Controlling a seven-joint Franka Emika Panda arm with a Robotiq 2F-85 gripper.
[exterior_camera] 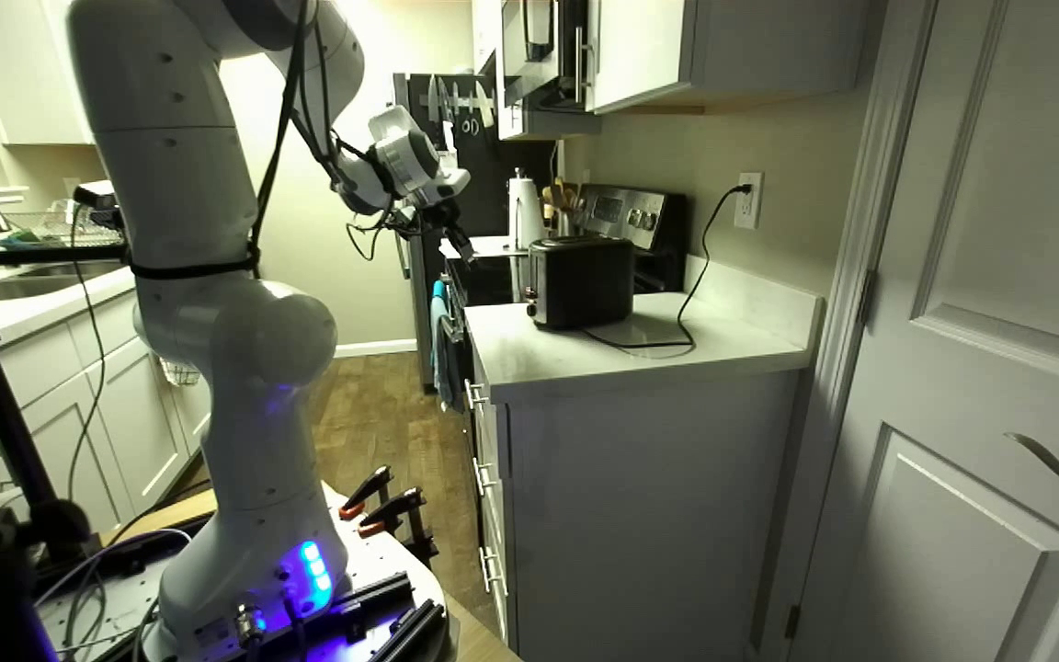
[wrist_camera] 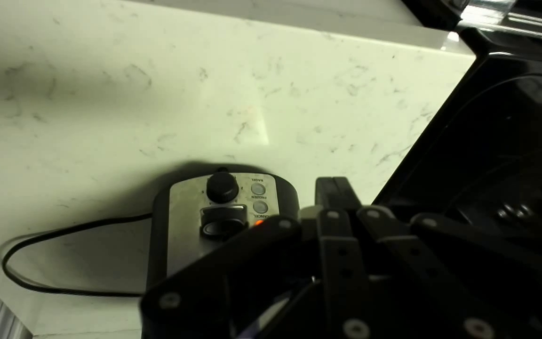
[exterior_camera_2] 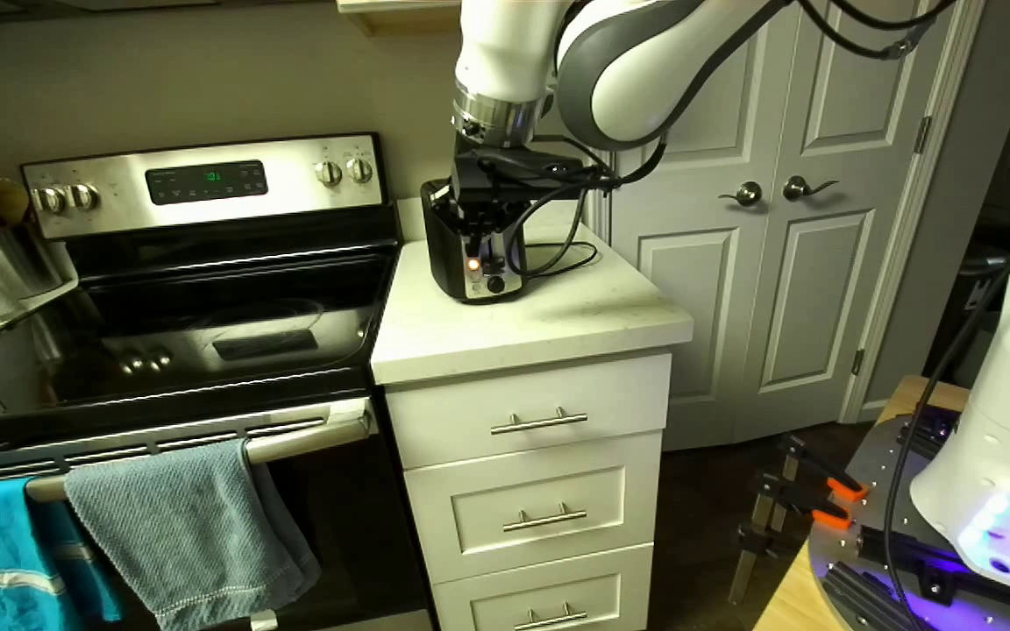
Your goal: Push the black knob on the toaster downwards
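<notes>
White and veined, the counter (wrist_camera: 308, 99) carries the toaster (exterior_camera: 585, 283); our hand (wrist_camera: 338, 193), pinched together and empty, stands apart from the black knob (wrist_camera: 224, 228), which looks lowered. Should we swing sideways, we might press the orange-lit cancel button (wrist_camera: 259, 222), popping the knob back up.

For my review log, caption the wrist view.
Closed fingers near the toaster, orange light lit, cord looped on the counter.

a wooden floor (exterior_camera: 373, 428) runs between pale cabinets (exterior_camera: 136, 405).
</notes>
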